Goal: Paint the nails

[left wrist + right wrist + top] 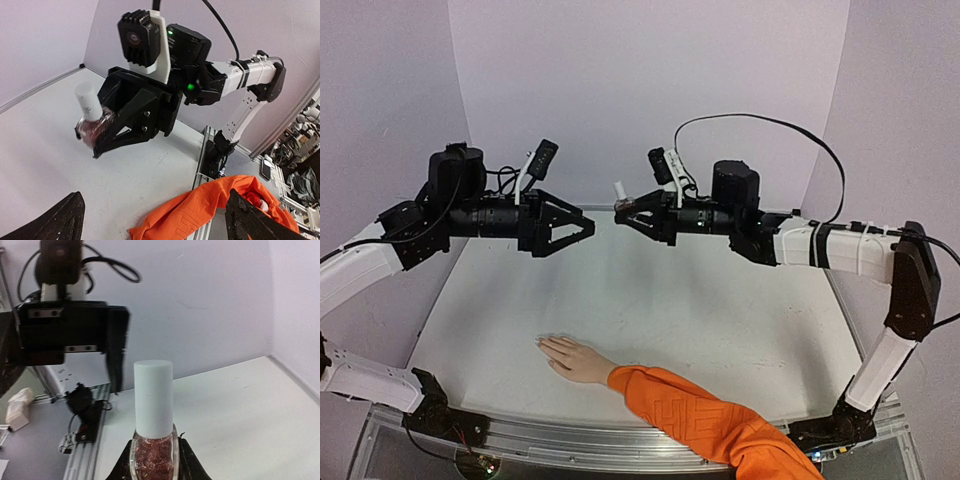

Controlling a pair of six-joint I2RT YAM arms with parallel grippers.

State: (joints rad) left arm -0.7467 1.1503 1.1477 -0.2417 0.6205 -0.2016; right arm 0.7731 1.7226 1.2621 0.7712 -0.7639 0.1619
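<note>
Polish of a reddish, glittering shade is seen inside a small glass bottle point(153, 450) topped by a tall white cap point(153, 397). The bottle is clamped upright at its body by the right pincer point(623, 212), which is raised well above the far half of the worktop point(720, 300). The left pincer point(584, 227) is held at the same height, facing the right one, with its jaws spread wide and nothing between them; its tips are kept just apart from the bottle. A pale hand point(570, 357) in an orange sleeve point(720, 425) is laid flat near the near edge of the worktop, fingers pointed toward the left edge. The nails point(543, 343) are found at those fingertips, too small to be made out.
</note>
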